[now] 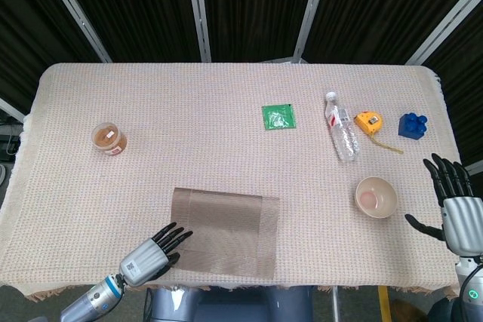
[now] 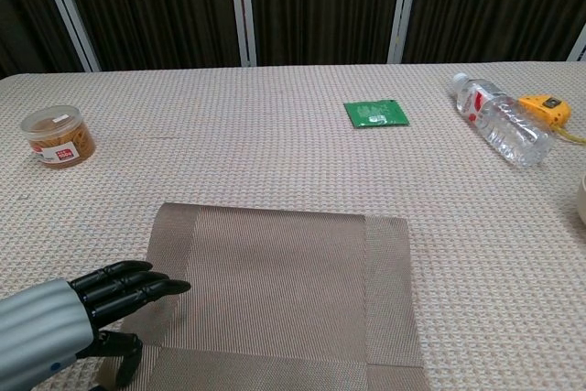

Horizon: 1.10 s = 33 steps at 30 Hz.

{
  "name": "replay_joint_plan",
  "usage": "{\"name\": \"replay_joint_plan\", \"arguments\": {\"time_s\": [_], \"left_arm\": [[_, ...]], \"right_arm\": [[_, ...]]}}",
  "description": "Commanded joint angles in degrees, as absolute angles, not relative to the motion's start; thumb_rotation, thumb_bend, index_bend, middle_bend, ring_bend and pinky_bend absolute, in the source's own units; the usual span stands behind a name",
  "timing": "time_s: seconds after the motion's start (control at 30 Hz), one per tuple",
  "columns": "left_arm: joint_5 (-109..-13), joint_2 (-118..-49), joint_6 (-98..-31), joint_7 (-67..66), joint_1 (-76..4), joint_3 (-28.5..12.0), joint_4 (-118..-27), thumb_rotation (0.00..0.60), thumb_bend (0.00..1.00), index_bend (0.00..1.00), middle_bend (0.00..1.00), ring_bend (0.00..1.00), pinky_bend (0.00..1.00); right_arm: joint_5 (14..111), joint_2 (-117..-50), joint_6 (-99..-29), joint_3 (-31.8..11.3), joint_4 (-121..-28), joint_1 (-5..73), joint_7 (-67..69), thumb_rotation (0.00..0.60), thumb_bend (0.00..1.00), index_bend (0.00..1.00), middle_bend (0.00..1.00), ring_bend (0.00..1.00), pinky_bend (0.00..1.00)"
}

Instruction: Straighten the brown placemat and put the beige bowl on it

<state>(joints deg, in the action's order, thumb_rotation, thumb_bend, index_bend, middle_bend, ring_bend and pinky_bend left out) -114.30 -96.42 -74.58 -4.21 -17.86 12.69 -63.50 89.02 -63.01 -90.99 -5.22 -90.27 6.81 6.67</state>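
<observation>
So here's where I'm at. The brown placemat (image 1: 225, 233) lies at the near edge of the bench (image 1: 226, 133), a bit left of centre, long axis running left to right, and its edges look pretty much parallel to the bench edge from the head view. There's a folded-looking strip along the near side in the chest view, so I'd guess it could use a little more flattening, though I can't be sure.

My left hand (image 1: 155, 253) is right at the mat's near-left corner, fingers stretched out and close together, pointing in toward the mat. It isn't gripping anything; whether the fingertips actually touch the weave I can't tell.

The beige bowl (image 1: 376, 197) sits upright well off to the right of the mat, with bare cloth between them. My right hand (image 1: 455, 205) is just beside the bowl, further right, fingers spread and empty.

That's the key bit: the bowl lies on the right hand's side and far from the left one, so the right hand is the obvious pick to grab it and carry it leftward onto the mat.
</observation>
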Motion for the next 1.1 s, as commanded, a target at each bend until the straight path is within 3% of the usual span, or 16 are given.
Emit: {"name": "replay_joint_plan", "arguments": {"time_s": [0.03,0.47,0.7,0.9,1.1], "left_arm": [[-114.05,-96.42,-74.63,-4.1,-17.95,12.87,-63.73,0.6,0.47,0.53,0.0,0.0,0.0],[-112.1,-94.37,-73.71,-6.19,-18.85,12.97,-70.21,0.6,0.47,0.54,0.0,0.0,0.0],[-110.24,-93.43,-73.09,-7.5,-19.35,11.76,-73.91,0.6,0.47,0.62,0.0,0.0,0.0],[-108.0,-93.04,-72.34,-7.87,-20.85,8.66,-77.42,0.6,0.51,0.65,0.0,0.0,0.0],[-102.35,-91.73,-67.05,-9.39,-25.09,2.17,-84.75,0.6,0.51,0.66,0.0,0.0,0.0]], "right_arm": [[89.01,-62.96,-90.94,-5.26,-90.32,6.77,6.74,0.6,0.0,0.0,0.0,0.0,0.0],[88.95,-62.74,-90.66,-5.55,-90.53,6.61,6.87,0.6,0.0,0.0,0.0,0.0,0.0],[89.02,-62.6,-90.67,-5.68,-90.55,6.52,7.25,0.6,0.0,0.0,0.0,0.0,0.0],[89.03,-62.46,-90.75,-5.8,-90.56,6.42,7.44,0.6,0.0,0.0,0.0,0.0,0.0],[88.9,-62.53,-90.66,-5.95,-90.53,6.37,7.1,0.6,0.0,0.0,0.0,0.0,0.0]]}}
